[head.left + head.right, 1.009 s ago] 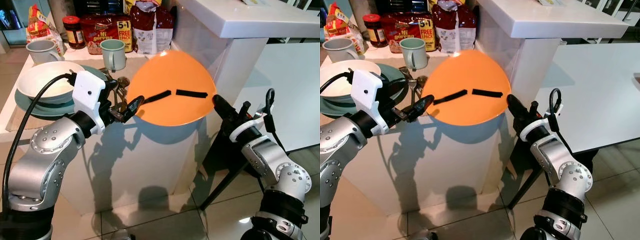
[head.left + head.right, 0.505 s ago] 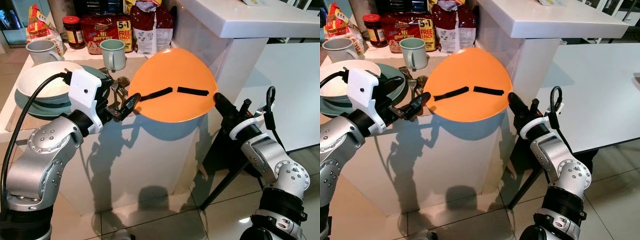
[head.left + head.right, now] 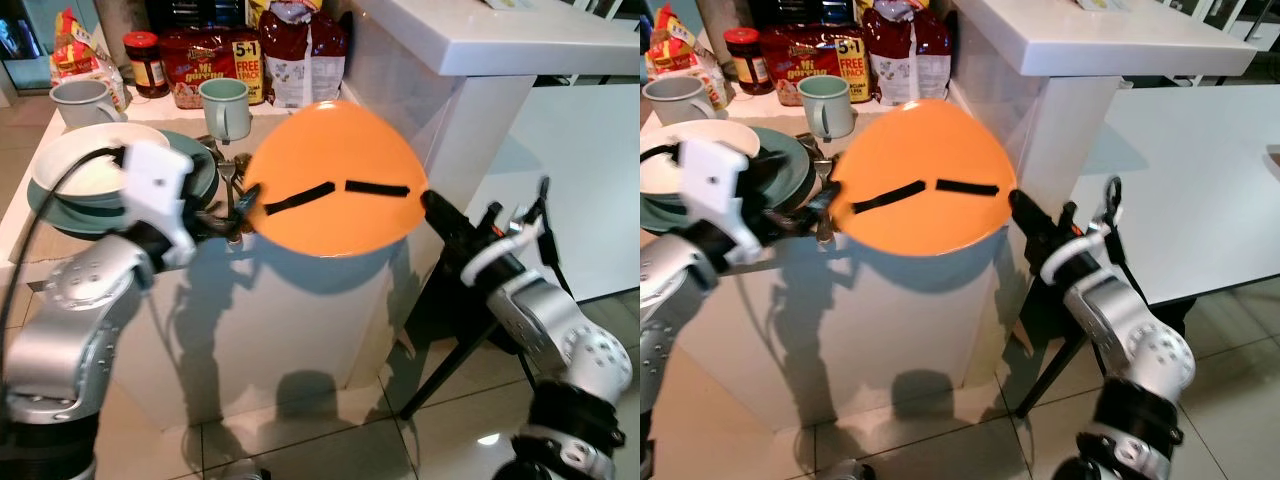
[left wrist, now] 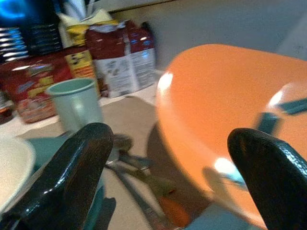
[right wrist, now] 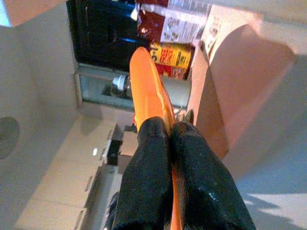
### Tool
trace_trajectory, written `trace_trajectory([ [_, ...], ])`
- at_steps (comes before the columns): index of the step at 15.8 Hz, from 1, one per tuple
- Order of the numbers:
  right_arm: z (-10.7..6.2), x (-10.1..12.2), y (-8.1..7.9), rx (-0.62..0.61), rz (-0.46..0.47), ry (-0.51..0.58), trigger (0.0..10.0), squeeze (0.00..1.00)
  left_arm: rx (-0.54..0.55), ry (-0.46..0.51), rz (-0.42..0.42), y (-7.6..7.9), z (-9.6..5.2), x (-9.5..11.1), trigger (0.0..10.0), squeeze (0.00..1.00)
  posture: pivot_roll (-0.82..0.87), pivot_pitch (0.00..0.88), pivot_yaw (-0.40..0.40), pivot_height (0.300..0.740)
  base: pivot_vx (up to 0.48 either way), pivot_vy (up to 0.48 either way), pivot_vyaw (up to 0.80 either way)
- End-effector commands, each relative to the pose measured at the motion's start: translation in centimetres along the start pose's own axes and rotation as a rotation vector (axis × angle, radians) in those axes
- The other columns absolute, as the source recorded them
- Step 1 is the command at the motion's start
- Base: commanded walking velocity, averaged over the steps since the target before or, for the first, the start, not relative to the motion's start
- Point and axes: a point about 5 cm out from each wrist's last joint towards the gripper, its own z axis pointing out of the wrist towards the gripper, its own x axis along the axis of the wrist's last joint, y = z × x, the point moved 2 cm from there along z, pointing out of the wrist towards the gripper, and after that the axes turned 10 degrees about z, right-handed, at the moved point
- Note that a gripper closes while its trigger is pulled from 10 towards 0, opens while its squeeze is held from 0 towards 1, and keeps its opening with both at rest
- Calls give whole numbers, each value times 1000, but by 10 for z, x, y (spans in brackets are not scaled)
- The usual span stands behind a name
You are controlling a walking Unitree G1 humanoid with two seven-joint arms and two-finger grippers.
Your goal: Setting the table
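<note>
My right pincer (image 5: pixel 170 143) pinches the rim of the orange plate (image 3: pixel 335 180), holding it tilted in the air ahead of the counter's corner (image 3: pixel 330 290). My left pincer (image 4: pixel 177 177), fingers spread, sits just beside the plate's opposite edge. Beyond it lie cutlery (image 4: pixel 144 187), a green mug (image 3: pixel 226 108) and stacked plates (image 3: pixel 85 180).

Floor: glossy beige tiles (image 3: pixel 300 440), light reflections near the lower edge.
Counter: low white unit (image 3: pixel 300 310).
Upper ledge: white slab (image 3: pixel 480 35).
Right side: white table (image 3: pixel 1200 200), dark legs beneath.
</note>
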Motion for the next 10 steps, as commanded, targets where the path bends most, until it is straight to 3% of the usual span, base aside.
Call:
trace_trajectory([
  [1, -10, 1, -17, 59, -37, -43, 10000, 0, 42, 1, 16, -9, -5, 0, 10000, 0, 54, 20, -45, 740, 0, 0, 0],
  [6, -24, 8, -17, 35, -41, -43, 10000, 0, 68, 10, 23, -15, -5, 1, 10000, 0, 47, 22, -37, 740, 0, 0, 0],
  [10, -6, 11, -11, 4, -15, 27, 10000, 0, 9, 51, 20, -6, -2, 9, 10000, 0, 59, 31, -28, 740, 0, 0, 0],
])
